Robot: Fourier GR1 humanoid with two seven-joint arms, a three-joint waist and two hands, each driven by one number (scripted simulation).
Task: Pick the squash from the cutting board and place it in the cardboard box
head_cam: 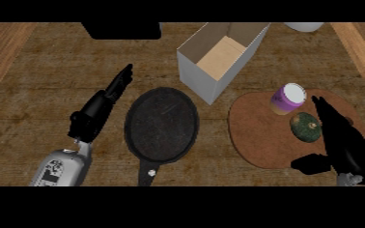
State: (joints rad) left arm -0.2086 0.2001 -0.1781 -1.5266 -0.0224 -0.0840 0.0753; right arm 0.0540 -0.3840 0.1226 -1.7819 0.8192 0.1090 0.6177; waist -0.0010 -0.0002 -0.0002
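Observation:
A dark green squash (305,126) lies on the round brown cutting board (260,135) at the right. My right hand (340,140) rests just right of the squash, fingers straight and pointing up the view, thumb (309,164) spread below the squash. The hand is beside the squash, not curled round it. The open cardboard box (221,58) stands at the upper middle, above and left of the board. My left hand (100,107) stays open at the left, fingers pointing up and to the right, holding nothing.
A purple cup with a white lid (288,98) stands on the board just above the squash. A black frying pan (161,126) lies between the hands. A dark object (121,30) and a white object (305,26) sit at the far edge.

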